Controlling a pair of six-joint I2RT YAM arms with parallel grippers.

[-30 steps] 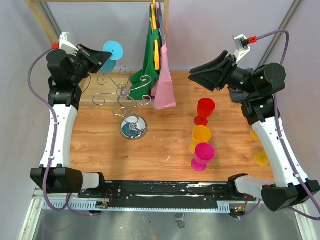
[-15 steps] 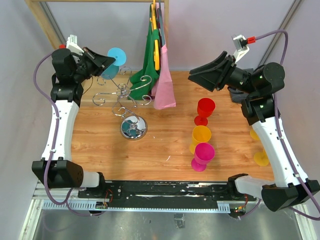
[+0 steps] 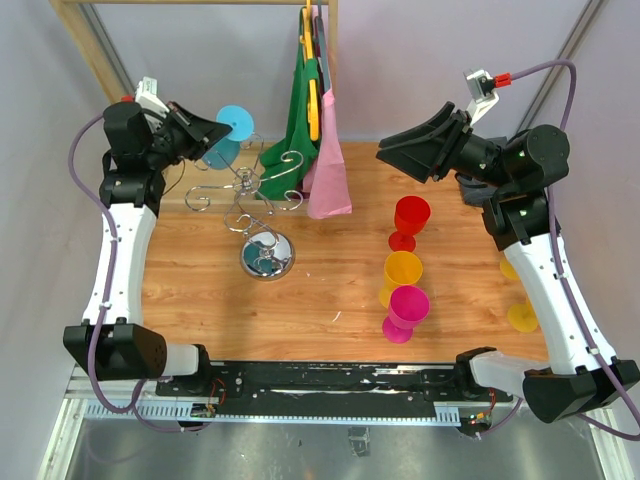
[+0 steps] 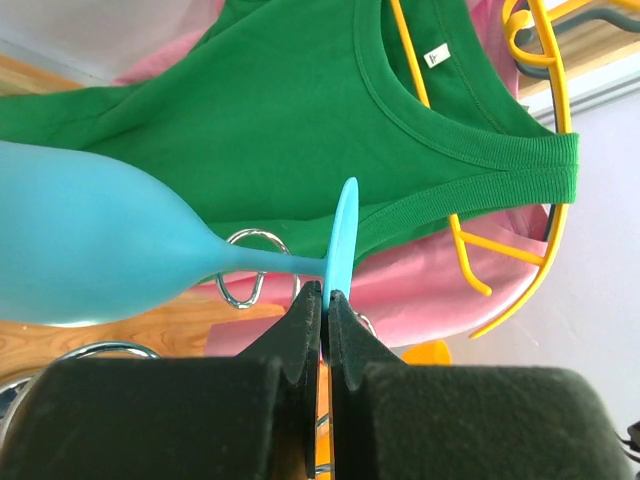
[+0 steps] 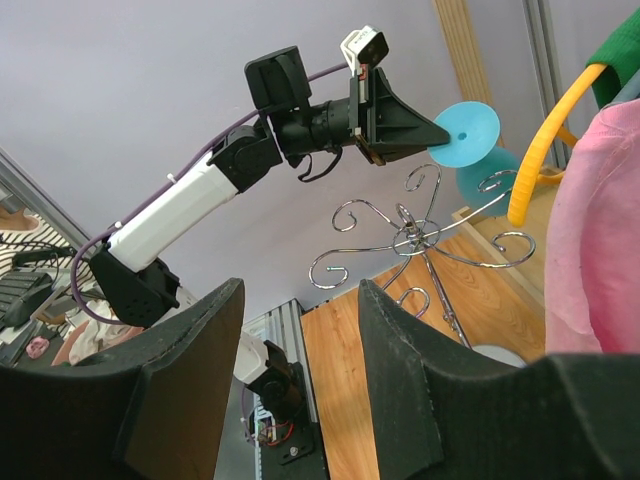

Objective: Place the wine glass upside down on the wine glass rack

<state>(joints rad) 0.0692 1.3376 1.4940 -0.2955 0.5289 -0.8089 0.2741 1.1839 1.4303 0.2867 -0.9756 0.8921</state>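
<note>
A light blue wine glass (image 3: 233,124) is held by the rim of its round foot in my shut left gripper (image 3: 213,130), above the back left of the table. The glass is tilted, its bowl (image 4: 90,262) lower than the foot (image 4: 343,235). The pads (image 4: 305,310) pinch the foot edge. The chrome wine glass rack (image 3: 246,185), with curled hook arms and a domed mirror base (image 3: 267,255), stands just right of and below the glass. It also shows in the right wrist view (image 5: 415,238). My right gripper (image 3: 388,152) is open and empty, high at the right (image 5: 300,290).
A wooden rail frame (image 3: 95,45) at the back carries a green shirt (image 3: 300,110) on a yellow hanger and a pink shirt (image 3: 328,165) on a grey one, close behind the rack. Red (image 3: 410,216), orange (image 3: 402,270) and pink (image 3: 409,305) glasses stand right of centre; a yellow one (image 3: 520,316) stands by the right arm.
My left gripper has carried the blue glass to the right and a little lower, closer to the rack's hooks. The right arm has not moved.
</note>
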